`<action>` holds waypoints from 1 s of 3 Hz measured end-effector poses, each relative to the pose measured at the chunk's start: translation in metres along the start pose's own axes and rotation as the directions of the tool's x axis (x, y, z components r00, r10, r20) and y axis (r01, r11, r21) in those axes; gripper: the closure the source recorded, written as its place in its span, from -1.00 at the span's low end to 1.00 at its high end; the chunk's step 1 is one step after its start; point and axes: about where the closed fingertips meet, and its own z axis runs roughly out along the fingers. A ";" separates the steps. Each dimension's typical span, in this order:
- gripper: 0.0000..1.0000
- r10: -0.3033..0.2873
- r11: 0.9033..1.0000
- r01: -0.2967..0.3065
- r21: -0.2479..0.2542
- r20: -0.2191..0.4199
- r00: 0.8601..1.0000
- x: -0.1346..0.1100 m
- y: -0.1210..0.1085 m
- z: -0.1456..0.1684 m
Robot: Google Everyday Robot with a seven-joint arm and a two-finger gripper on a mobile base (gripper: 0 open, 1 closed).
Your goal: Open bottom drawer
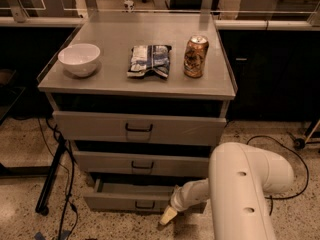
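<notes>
The bottom drawer (120, 200) is seen pulled partway out, under the desk's (112, 83) front edge. The tool (168, 215) is parked low by its front's right end, probably for tugging; how open it is can't be told.

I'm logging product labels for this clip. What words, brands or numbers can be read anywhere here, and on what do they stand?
No text can be read.
On the can: a printed label, too blurred to read.
On the snack bag: print, too blurred to read.
On the bowl, the bottom drawer and the gripper, which sits low by that drawer's right end: no text shows.
</notes>
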 end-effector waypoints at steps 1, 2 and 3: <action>-1.00 0.031 0.999 -0.034 -0.043 -0.063 0.998 0.026 0.008 0.010; -1.00 0.049 0.997 -0.055 -0.061 -0.094 0.994 0.040 0.013 -0.001; -1.00 0.062 0.996 -0.069 -0.057 -0.113 0.992 0.049 0.025 -0.036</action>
